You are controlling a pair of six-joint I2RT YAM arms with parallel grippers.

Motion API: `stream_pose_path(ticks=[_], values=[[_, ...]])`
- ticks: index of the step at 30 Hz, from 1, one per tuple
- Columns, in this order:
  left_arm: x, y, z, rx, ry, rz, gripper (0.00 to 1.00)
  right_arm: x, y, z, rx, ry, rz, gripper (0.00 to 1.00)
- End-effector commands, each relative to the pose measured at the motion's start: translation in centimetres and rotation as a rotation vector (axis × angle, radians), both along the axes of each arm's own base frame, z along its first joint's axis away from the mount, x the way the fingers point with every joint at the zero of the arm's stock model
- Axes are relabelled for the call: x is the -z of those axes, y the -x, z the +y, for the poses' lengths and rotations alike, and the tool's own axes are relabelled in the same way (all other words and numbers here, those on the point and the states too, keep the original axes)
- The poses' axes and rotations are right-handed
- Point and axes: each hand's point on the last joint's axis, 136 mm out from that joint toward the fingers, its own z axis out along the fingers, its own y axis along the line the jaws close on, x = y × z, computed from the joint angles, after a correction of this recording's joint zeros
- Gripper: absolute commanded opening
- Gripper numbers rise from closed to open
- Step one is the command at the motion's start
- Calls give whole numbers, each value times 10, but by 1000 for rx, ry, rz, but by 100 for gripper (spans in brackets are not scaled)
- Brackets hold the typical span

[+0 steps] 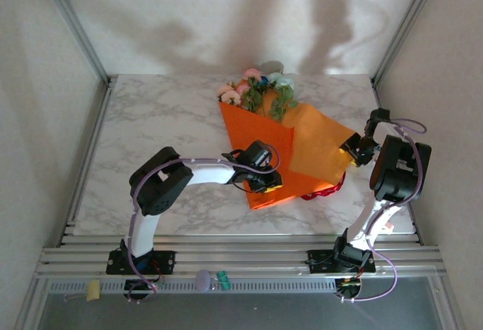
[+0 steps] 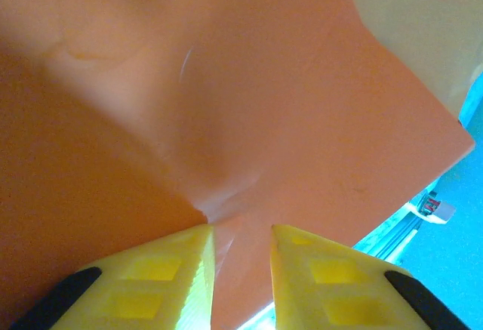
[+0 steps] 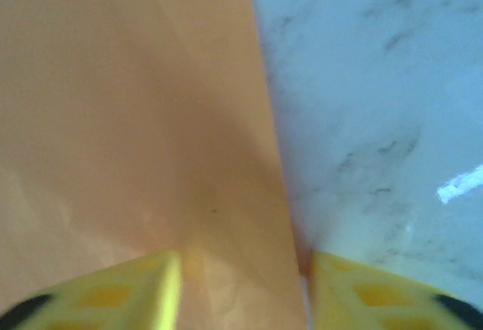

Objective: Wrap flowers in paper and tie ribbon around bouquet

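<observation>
Paper lies right of the middle of the counter, flowers pointing to the far edge, ribbon peeping out at its near side. Left fingers are closing on the near corner fold; right fingers stand apart astride the right flap's edge. I think the right should nip this flap firmly, then bring it over the stems slowly while the left anchors, or the thin sheet may slip.
</observation>
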Motion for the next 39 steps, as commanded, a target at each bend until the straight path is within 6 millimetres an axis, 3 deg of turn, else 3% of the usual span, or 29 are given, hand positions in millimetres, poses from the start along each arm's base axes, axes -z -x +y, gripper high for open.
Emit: stream_pose_path(ticks=[1, 4, 6, 9, 15, 20, 23, 26, 35, 39], values=[[6, 6, -2, 28, -25, 8, 25, -7, -8, 7, -14, -11, -70, 22], [8, 6, -1, 26, -31, 10, 25, -38, -21, 6, -29, 37, -177, 1], [10, 6, 0, 25, -34, 10, 24, -61, -30, 12, -56, 66, -238, 0], [13, 6, 0, 26, -40, 10, 23, -105, -43, 38, -127, 104, -317, 0], [19, 6, 3, 27, -61, 5, 23, -171, -45, 115, -300, 108, -446, 0], [23, 5, 4, 33, -72, -7, 21, -207, -46, 205, -534, -3, -582, 0], [21, 3, 6, 31, -84, -29, 21, -216, -49, 251, -668, -73, -647, 0], [13, -1, 9, 18, -94, -75, 20, -218, -55, 276, -718, -122, -661, 0], [-20, -6, 17, -46, -82, -211, 20, -195, -77, 327, -761, -297, -617, 0], [-37, -9, 33, -102, -117, -267, 34, -181, -77, 339, -783, -319, -592, 0]])
